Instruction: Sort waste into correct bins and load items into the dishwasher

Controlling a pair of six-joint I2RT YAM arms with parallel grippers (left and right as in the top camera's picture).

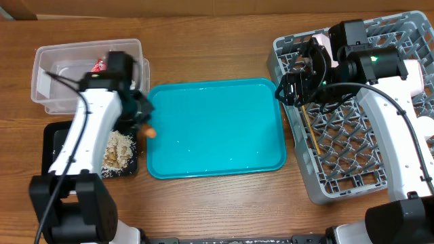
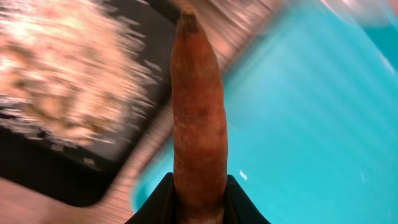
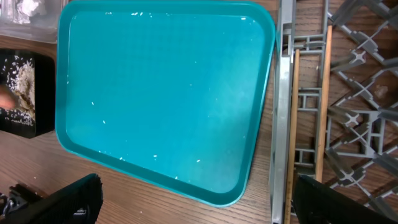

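The left hand is clamped on the carrot piece, which probably goes next into the black tray.

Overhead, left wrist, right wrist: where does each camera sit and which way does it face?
Overhead: above the table, facing straight down; both arms, the teal tray and the rack show.
Left wrist: on the left arm, looking along its fingers at the gripped carrot.
Right wrist: on the right arm, facing down; spread fingers, chopsticks in the rack.
Shared: all three show the teal tray.
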